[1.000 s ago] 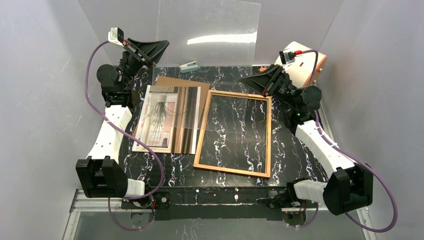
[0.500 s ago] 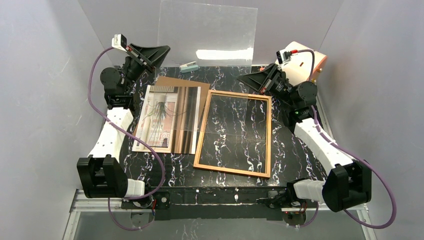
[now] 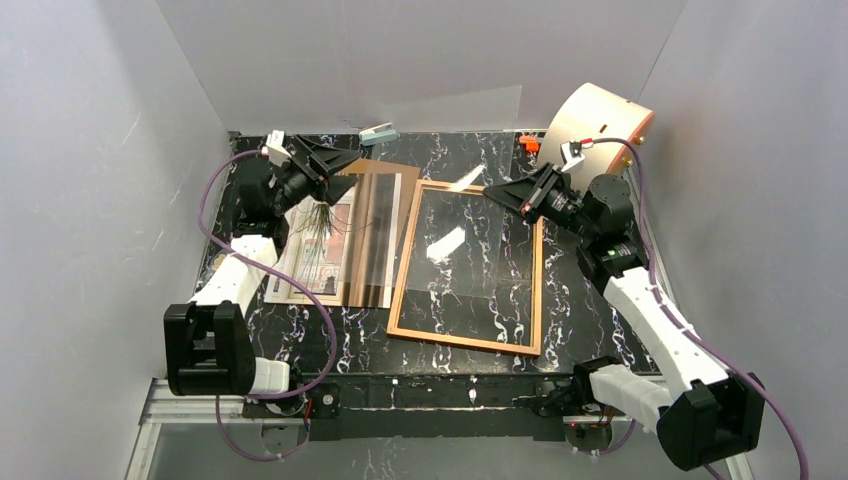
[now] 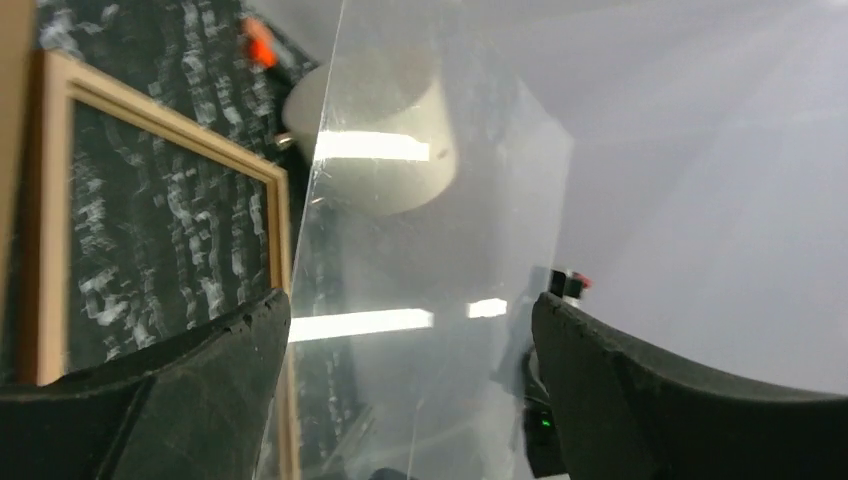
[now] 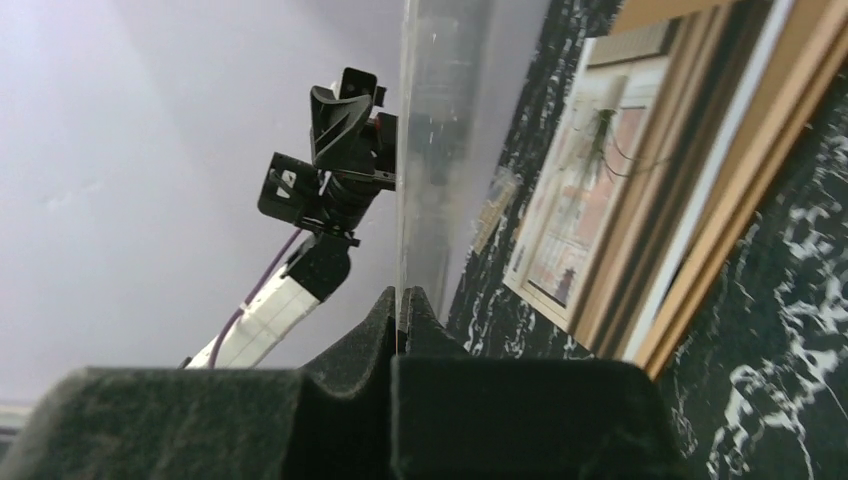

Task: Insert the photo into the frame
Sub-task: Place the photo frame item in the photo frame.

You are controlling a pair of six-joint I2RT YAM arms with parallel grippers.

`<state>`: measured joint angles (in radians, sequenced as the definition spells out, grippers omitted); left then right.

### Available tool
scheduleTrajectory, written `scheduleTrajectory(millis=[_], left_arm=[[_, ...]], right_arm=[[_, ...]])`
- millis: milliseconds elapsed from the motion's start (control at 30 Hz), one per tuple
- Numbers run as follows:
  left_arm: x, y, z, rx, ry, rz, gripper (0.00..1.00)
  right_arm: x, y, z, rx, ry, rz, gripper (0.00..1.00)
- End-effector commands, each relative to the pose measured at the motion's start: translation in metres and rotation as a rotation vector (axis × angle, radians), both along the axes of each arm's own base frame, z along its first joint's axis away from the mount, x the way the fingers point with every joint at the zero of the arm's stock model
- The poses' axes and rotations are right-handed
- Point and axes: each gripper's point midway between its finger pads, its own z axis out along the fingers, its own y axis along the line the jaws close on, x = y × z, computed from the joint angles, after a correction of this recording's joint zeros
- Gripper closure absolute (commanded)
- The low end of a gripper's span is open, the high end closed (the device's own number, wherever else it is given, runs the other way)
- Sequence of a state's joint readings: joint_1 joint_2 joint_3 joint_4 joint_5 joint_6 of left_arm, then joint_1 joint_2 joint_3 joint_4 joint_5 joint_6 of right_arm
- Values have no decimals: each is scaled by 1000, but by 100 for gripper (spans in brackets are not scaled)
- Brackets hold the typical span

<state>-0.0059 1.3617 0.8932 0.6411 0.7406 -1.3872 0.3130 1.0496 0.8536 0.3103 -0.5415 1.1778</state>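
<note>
The photo (image 3: pixel 320 250) lies face up on the left half of the surface (image 3: pixel 570 300), on a brown board (image 3: pixel 395 168) whose far edge shows past it. It sits just left of the frame (image 3: pixel 400 290) and outside it. The frame lies flat from the middle towards the right, with bare marble showing through its opening.

A clear sheet (image 3: pixel 445 243) hangs tilted above the frame, its far edge raised towards the back wall and glare patches showing on its face.

The right hand (image 3: pixel 492 190) is over the frame's far right corner. In its wrist view the right hand (image 5: pixel 402 295) has its fingers pressed together on the thin edge of the sheet (image 5: pixel 430 150).

The left hand (image 3: pixel 345 172) hovers over the far edge of the photo and board. In its wrist view the left hand (image 4: pixel 405 305) has its fingers spread wide. The edge of the sheet (image 4: pixel 430 250) runs down between them, and neither finger visibly presses on it. Whether the sheet touches either finger cannot be told.

A round beige drum (image 3: pixel 600 110) stands at the far right corner. A small grey-green block (image 3: pixel 379 133) lies at the far edge.
</note>
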Motion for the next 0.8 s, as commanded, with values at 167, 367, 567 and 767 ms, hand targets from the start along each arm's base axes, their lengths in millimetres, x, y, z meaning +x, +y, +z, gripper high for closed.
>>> scheduleTrajectory(millis=[167,367,567,767], left_arm=[[-17,10,-139,404,248,-65,2],[-32,-12,-180,470,313,-148,2],[-40,-30,-203,550,318,-212,15],[-40,-38,-219,601,328,-231,21]], right_arm=[[-12,-27,-38,-163,104,-112,99],[-14,-28,-55,-223,139,-99,99],[-9,-35,-72,-309,189,-133,99],[-5,-40,-83,-364,226,-150,99]])
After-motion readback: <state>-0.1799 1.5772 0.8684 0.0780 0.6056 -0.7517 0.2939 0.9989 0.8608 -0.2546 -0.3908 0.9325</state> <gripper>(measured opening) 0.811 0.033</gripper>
